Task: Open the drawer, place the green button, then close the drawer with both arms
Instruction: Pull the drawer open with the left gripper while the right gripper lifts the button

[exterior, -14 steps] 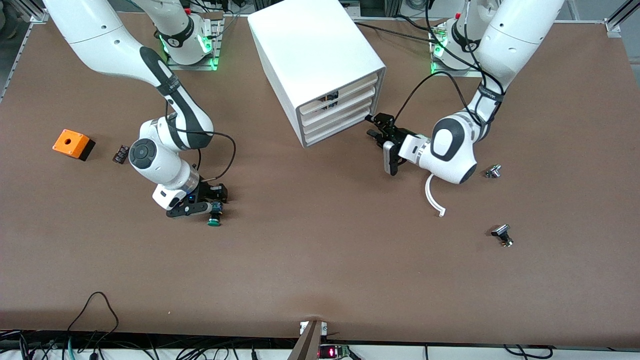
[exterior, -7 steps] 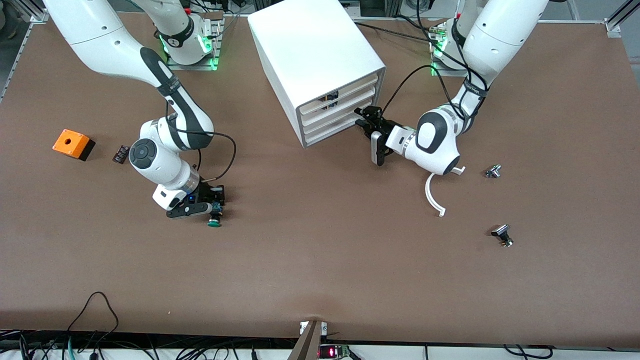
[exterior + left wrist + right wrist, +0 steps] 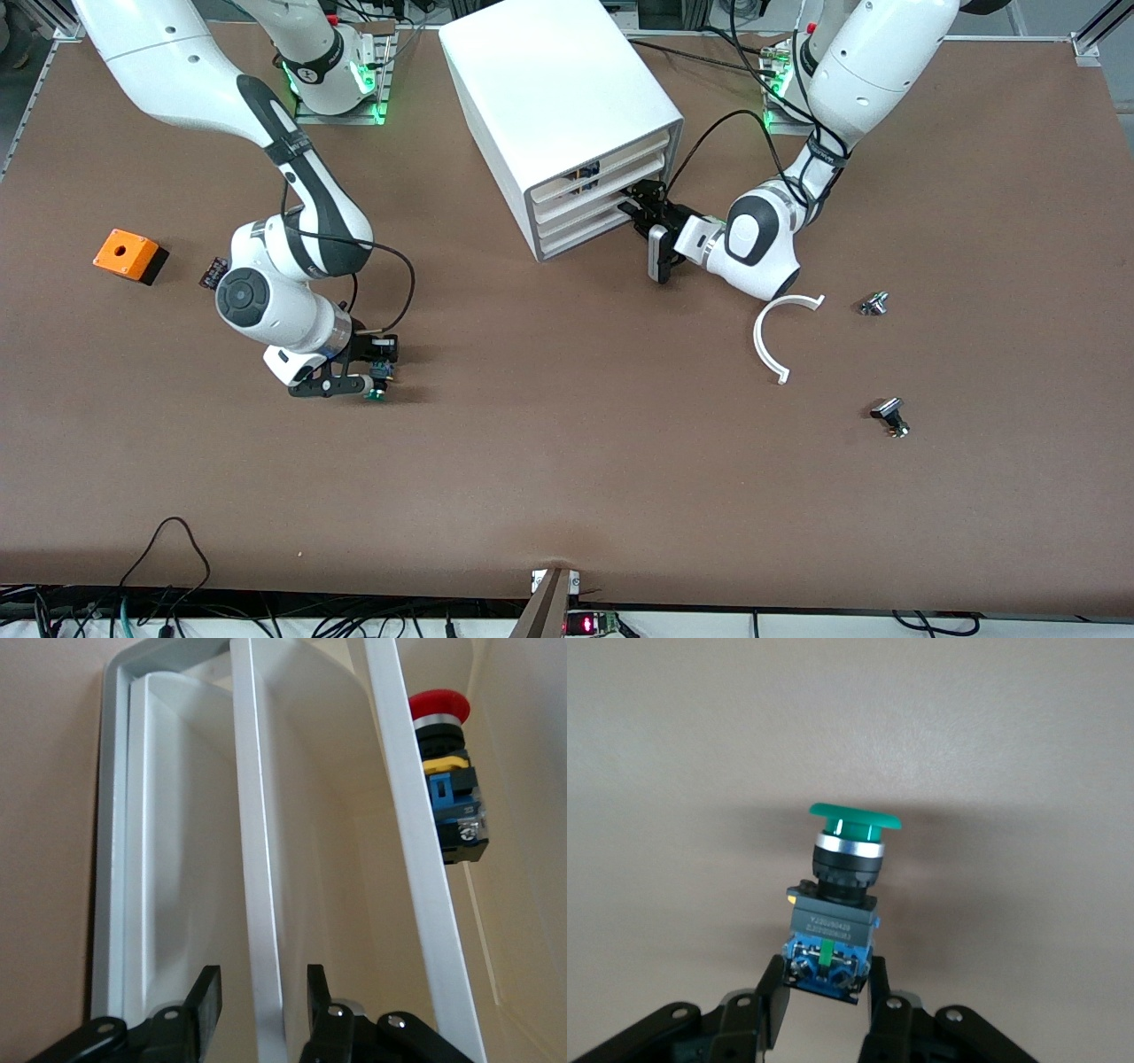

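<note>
The button (image 3: 378,392) has a green cap, a black body and a blue base (image 3: 846,868). My right gripper (image 3: 368,377) is shut on that blue base (image 3: 827,979), low over the table toward the right arm's end. The white cabinet (image 3: 549,97) stands mid-table with its drawers all pushed in. My left gripper (image 3: 634,202) is at the drawer fronts, level with a lower drawer (image 3: 595,215). In the left wrist view my left gripper (image 3: 263,983) is open, its fingers straddling a white drawer rim (image 3: 257,859) with a gap on each side.
A red-capped button (image 3: 440,713) shows in the uppermost drawer's notch. An orange box (image 3: 124,252) and a small black part (image 3: 213,271) lie toward the right arm's end. A white curved strip (image 3: 771,337) and two silver-and-black knobs (image 3: 873,304) (image 3: 890,416) lie toward the left arm's end.
My left gripper has moved in from the table to the drawer fronts, and its fingers have narrowed. My right gripper has closed on the button and the arm has shifted slightly.
</note>
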{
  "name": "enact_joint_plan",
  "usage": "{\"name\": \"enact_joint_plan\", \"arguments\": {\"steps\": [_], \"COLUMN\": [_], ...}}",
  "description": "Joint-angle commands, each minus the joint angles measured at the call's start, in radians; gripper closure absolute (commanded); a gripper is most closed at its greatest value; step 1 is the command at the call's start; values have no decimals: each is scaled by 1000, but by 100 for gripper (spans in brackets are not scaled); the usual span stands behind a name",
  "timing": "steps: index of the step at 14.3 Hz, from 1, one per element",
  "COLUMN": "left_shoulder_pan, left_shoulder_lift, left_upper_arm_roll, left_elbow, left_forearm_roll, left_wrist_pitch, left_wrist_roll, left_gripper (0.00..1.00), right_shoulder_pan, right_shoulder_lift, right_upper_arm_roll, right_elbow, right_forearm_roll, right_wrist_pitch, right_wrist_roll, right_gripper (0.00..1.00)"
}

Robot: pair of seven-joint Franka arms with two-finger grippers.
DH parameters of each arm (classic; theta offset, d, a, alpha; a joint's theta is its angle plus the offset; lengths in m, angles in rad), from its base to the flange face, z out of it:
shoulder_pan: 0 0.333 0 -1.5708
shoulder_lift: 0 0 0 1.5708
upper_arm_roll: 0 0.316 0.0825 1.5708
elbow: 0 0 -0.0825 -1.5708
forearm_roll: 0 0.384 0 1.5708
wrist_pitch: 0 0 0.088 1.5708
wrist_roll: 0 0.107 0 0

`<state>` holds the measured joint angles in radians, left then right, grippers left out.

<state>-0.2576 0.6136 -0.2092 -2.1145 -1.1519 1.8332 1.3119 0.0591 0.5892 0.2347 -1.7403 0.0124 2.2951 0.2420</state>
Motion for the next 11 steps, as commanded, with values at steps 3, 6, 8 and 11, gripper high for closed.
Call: {"name": "enact_joint_plan", "arguments": {"steps": [3,6,8,11], "left_shoulder_pan": [12,49,86,133], "left_shoulder_lift": [-15,-12,3,40], "left_upper_arm_roll": [1,20,21,28], "left_elbow": [-9,36,89,203], "left_forearm_roll": [-14,32,96,182], "left_wrist_pitch": [11,4,4,6], "left_wrist_roll": [36,21,7,-106], "left_gripper": [100,100,100,100], "right_shoulder_pan": [22,38,71,142], "right_shoulder_lift": [18,40,38,43], "right_upper_arm_roll": [2,2,2,3], "right_elbow": [241,341,376,461], "right_forearm_roll": [9,8,8,11], "right_wrist_pitch": [-296,-393,-399,-418], "right_wrist_roll": [224,364,471,676], "right_gripper": [100,100,100,100]}}
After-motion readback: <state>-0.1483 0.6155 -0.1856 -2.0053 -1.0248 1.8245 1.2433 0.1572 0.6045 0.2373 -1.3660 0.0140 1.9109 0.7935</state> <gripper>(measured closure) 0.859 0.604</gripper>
